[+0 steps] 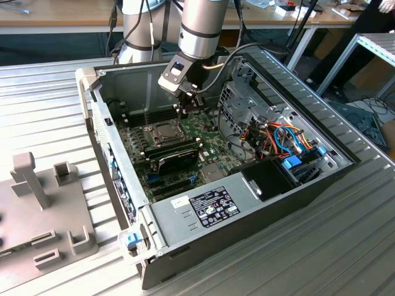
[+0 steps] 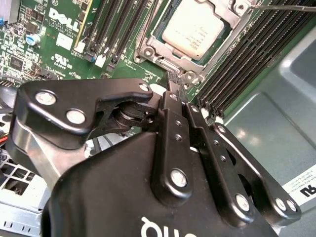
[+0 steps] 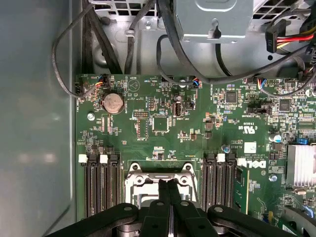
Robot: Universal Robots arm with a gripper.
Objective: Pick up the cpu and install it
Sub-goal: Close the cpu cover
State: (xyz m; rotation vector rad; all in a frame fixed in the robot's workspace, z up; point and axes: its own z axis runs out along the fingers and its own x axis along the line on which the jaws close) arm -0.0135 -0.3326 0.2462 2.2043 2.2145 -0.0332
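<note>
The cpu (image 2: 195,27), a small square chip with a silvery top, lies flat inside the socket's metal frame (image 2: 148,49) on the green motherboard (image 3: 163,123). In the exterior view the cpu (image 1: 165,131) sits at the board's middle, and my gripper (image 1: 187,111) hangs just above and beside it, toward the exterior view's right. My gripper (image 2: 176,81) is shut, its two black fingers pressed together with nothing between them. In the first wrist view the gripper (image 3: 169,185) points at the socket frame (image 3: 160,173), hiding the chip.
Black memory slots (image 3: 98,182) flank the socket on both sides. A larger black oblong module (image 1: 176,157) lies on the board near the socket. Cables (image 1: 278,139) and a drive cage fill the case's right side. A grey fixture (image 1: 43,203) stands outside the case.
</note>
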